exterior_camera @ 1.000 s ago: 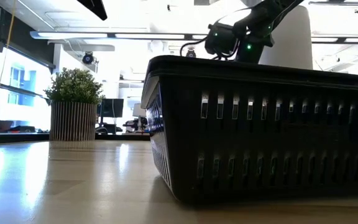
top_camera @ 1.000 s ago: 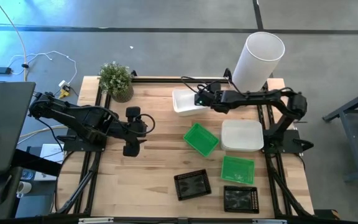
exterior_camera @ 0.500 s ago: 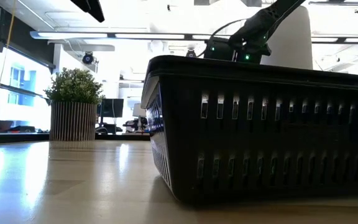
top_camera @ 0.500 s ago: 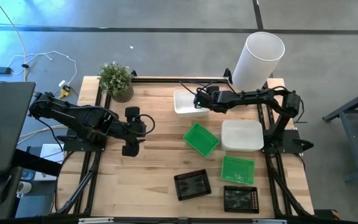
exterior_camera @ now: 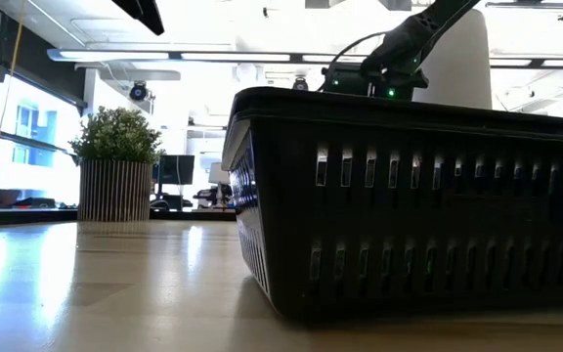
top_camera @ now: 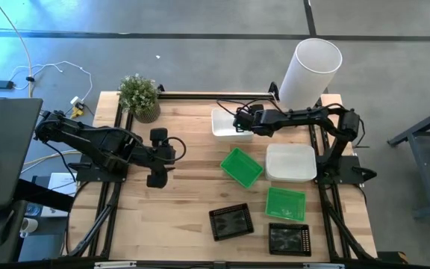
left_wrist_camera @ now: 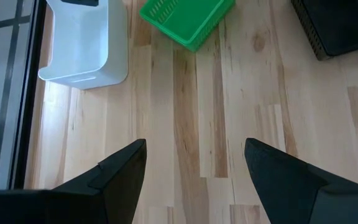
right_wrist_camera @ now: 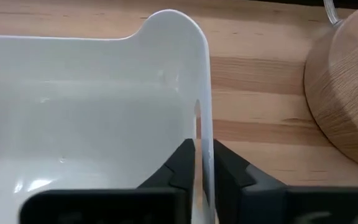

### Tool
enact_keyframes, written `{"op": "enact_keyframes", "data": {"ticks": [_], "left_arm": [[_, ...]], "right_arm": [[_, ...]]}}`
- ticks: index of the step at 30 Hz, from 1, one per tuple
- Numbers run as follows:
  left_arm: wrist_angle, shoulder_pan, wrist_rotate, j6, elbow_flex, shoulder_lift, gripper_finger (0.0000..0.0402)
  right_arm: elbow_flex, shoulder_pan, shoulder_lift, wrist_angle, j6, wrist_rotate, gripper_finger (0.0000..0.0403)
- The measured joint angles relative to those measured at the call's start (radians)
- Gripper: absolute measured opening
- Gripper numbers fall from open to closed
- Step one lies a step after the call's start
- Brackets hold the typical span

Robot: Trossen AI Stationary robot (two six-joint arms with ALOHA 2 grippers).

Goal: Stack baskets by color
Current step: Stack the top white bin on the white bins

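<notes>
A white basket (top_camera: 225, 122) sits near the table's far edge, and my right gripper (top_camera: 239, 122) is shut on its right wall. A stack of white baskets (top_camera: 290, 163) lies at the right. The two green baskets (top_camera: 242, 166) (top_camera: 285, 203) lie apart mid-table. Two black baskets (top_camera: 231, 221) (top_camera: 289, 238) rest by the near edge. My left gripper (top_camera: 159, 161) hovers open over bare wood at the left, pointing steeply down, with nothing between its fingers (left_wrist_camera: 194, 168). My right gripper pinches the white basket's thin side wall (right_wrist_camera: 204, 134) between its two fingers, one finger (right_wrist_camera: 182, 165) inside the basket and one (right_wrist_camera: 227, 169) outside. The fingers slant down from the table's right. The basket looks level, low at the table.
A tall white cylinder (top_camera: 310, 71) stands at the far right and a potted plant (top_camera: 139, 96) at the far left corner. The cylinder's round foot is just to the right of the held basket. In the low view a black basket (exterior_camera: 409, 205) fills the foreground.
My right gripper has sunk and tipped further down with the white basket, which has come from a tilt to lying level near the far edge. The left arm has kept still.
</notes>
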Motion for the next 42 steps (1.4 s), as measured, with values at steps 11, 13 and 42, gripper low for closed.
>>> {"op": "enact_keyframes", "data": {"ticks": [11, 13, 42], "left_arm": [[0.001, 0.0, 0.001, -0.009, 0.0, 0.0, 0.0259], [0.001, 0.0, 0.004, -0.026, 0.0, 0.0, 0.0259], [0.003, 0.0, 0.071, -0.221, 0.0, -0.001, 0.0259]], "right_arm": [[0.0, 0.009, -0.084, 0.0, -0.061, -0.002, 0.0107], [0.0, 0.016, -0.113, -0.006, -0.065, 0.002, 0.0107], [0.0, 0.195, -0.272, 0.334, -1.08, -0.229, 0.0108]]}}
